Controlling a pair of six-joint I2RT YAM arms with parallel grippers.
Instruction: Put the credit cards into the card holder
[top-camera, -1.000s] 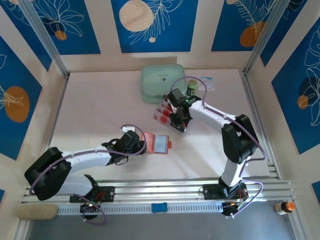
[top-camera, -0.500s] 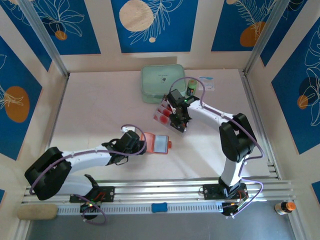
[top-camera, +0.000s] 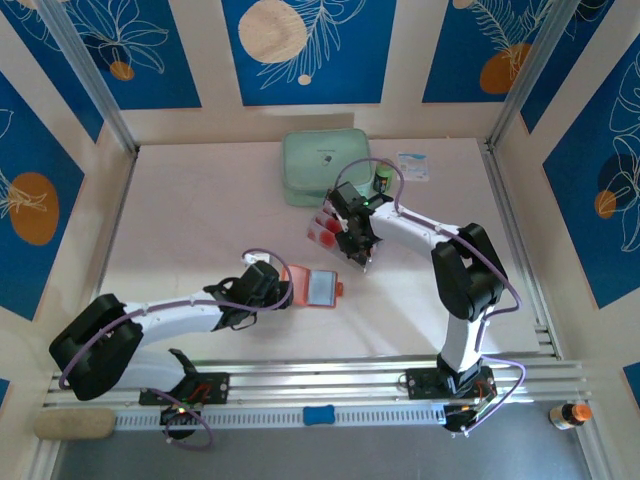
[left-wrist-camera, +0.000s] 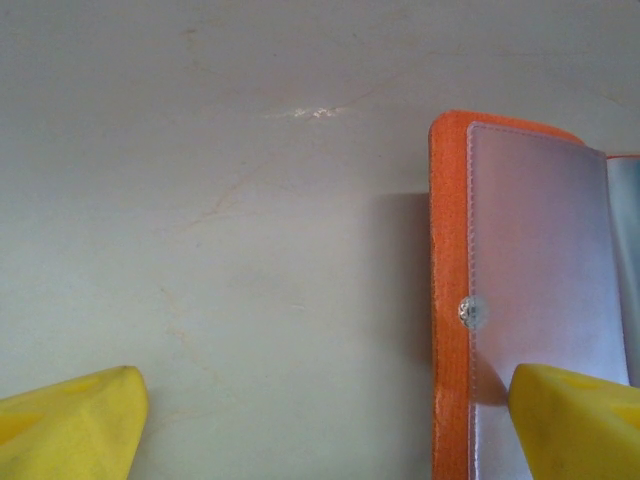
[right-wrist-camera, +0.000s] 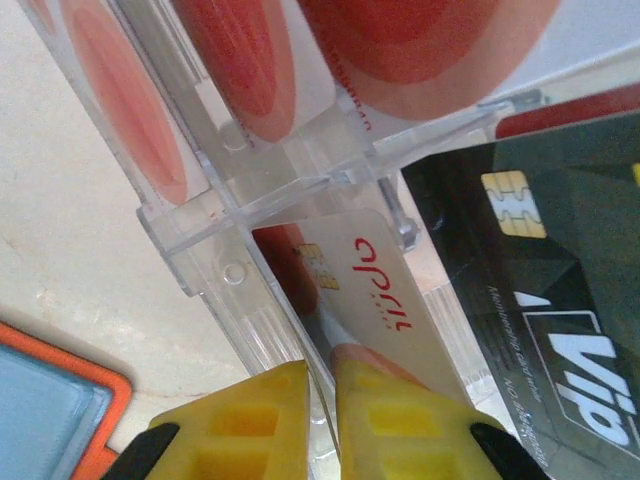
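- Cards (right-wrist-camera: 375, 290) sit in tray (right-wrist-camera: 200, 250); right pincer (right-wrist-camera: 320, 400) narrow, seemingly nipping one card's edge.
- Holder (top-camera: 315, 287) lies open toward tabletop's (top-camera: 200, 200) near edge, by wide left pincer (left-wrist-camera: 320, 430).

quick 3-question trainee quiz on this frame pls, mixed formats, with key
1. True or false: the card holder lies open on the table.
2. Pick one: the right gripper is closed on A) a card standing in the clear tray, B) the card holder, C) nothing.
3. Fill in: the left gripper sits at the card holder's edge with its jaws ____.

Key: 1 true; 2 A; 3 open.
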